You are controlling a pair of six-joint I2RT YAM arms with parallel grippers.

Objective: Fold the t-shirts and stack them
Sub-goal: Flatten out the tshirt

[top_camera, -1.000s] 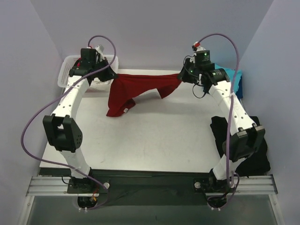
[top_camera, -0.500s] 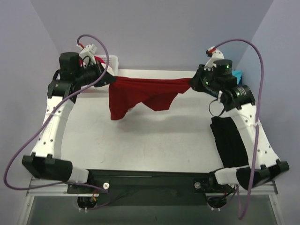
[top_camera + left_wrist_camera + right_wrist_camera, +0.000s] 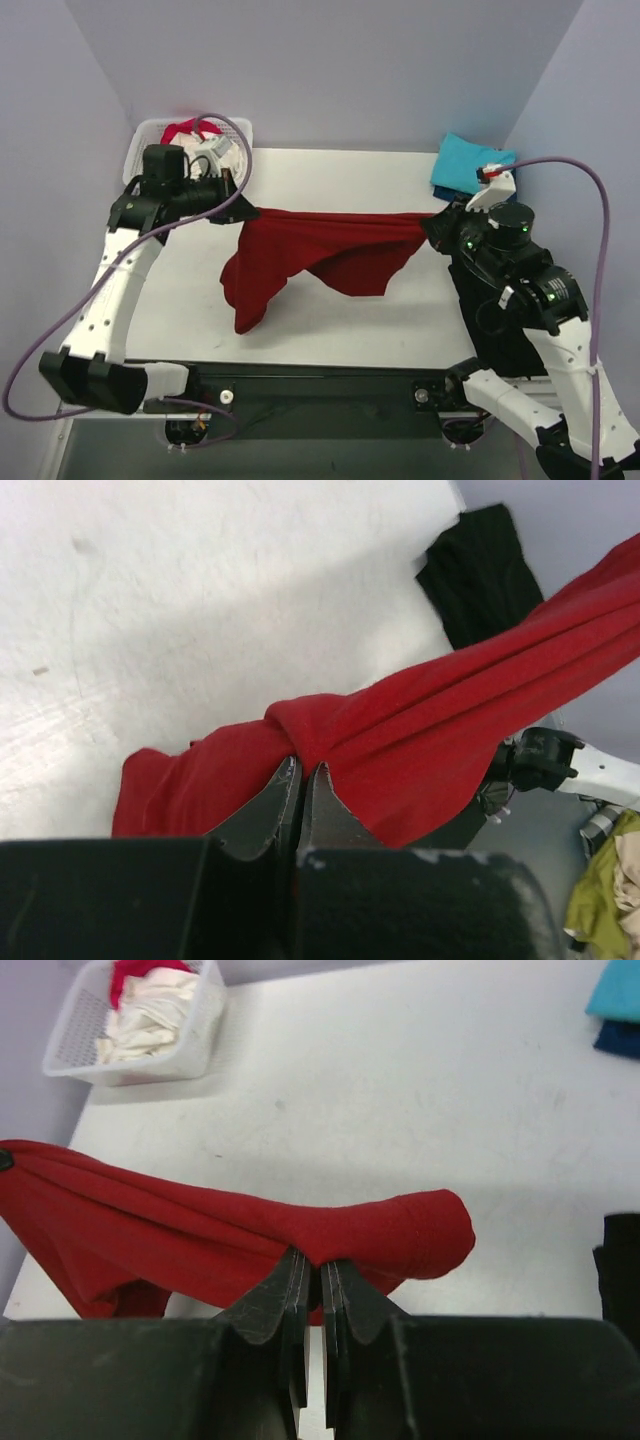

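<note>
Your dark red t-shirt (image 3: 330,255) hangs stretched above the tabletop (image 3: 330,175), its top edge pulled taut. Your left claw (image 3: 242,209) and right claw (image 3: 430,226) each pinch tight on a bunched end. The turquoise t-shirt (image 3: 470,158) lies folded at the far right corner.

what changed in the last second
Both arms drew back toward the near edge, carrying the dark red t-shirt, stretched between them, from the far side to mid-table. The left tool and right tool stay shut on it. Basket and turquoise t-shirt unmoved.
</note>
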